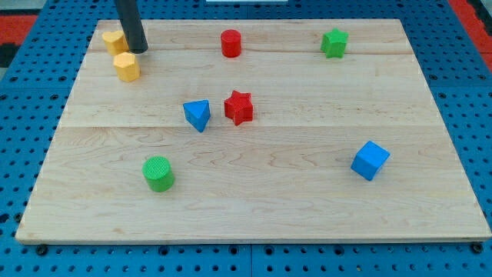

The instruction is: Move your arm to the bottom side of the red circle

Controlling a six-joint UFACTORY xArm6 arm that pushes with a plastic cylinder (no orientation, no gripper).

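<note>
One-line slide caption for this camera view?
My tip sits between two yellow blocks, far left of the red circle.

my tip just right of top-left yellow block | red circle farther right | red star right of blue triangle

The red circle is a short upright cylinder. It stands on the table near the 12 o'clock edge.

Bright, even light falls from overhead across the pale wooden worktop, with no glare. The blocks cast only short, soft shadows at their bases. Focus is sharp from near edge to far edge. The worktop's edges look straight, without visible bending.
</note>
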